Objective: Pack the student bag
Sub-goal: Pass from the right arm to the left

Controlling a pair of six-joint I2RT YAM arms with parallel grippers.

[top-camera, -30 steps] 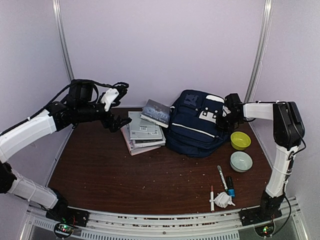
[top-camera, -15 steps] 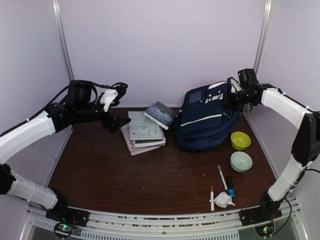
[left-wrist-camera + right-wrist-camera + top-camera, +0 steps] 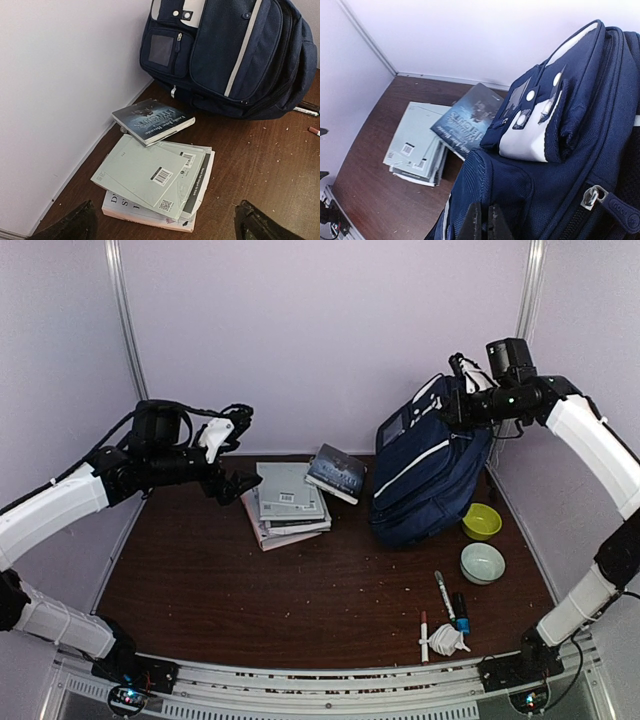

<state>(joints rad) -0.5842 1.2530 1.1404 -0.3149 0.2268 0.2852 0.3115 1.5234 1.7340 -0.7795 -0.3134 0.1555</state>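
The student bag (image 3: pixel 430 475), a large navy backpack with a thin white stripe, stands tilted at the back right with its top pulled up. My right gripper (image 3: pixel 455 405) is at that top, fingers shut on the navy fabric (image 3: pixel 485 222). The white flap patches (image 3: pixel 530 137) face the right wrist camera. Left of the student bag (image 3: pixel 225 50), a dark-covered book (image 3: pixel 338 472) leans on a stack of grey books (image 3: pixel 288 505). My left gripper (image 3: pixel 238 452) hovers open above and left of the stack (image 3: pixel 155 177), holding nothing.
A yellow-green bowl (image 3: pixel 481 521) and a pale bowl (image 3: pixel 483 562) sit right of the bag's base. Markers (image 3: pixel 444 595), a blue-capped item (image 3: pixel 461 612) and a white crumpled thing (image 3: pixel 448 640) lie front right. The back wall runs close behind the books.
My right arm has swung up and to the right, hauling the bag from lying flat to standing tilted. The dark book shifted right. My left arm stayed put.
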